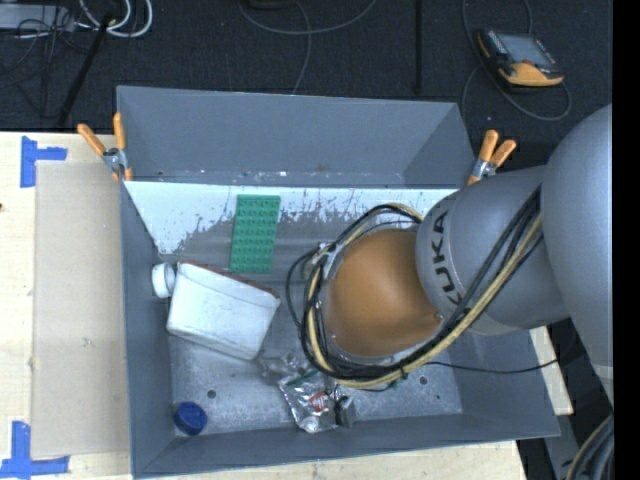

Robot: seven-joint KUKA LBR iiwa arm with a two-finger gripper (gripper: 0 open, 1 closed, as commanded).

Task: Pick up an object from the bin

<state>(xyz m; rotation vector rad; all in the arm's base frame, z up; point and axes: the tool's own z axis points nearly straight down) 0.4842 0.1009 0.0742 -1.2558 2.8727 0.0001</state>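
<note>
My gripper [338, 404] pokes out from under the arm's wrist near the bin's front wall, low over the floor. Right at it lies a crumpled silvery foil wrapper [304, 402] with a bit of red on it; the gripper touches or overlaps its right side. Whether the wrapper is held cannot be made out. A white plastic bottle [222, 314] lies on its side just to the left, its cap pointing to the back left.
A green studded building plate [255, 233] leans on the sloped back wall. A small blue cap [189, 418] sits in the front left corner. The arm, its orange cover and cables hide the bin's right half.
</note>
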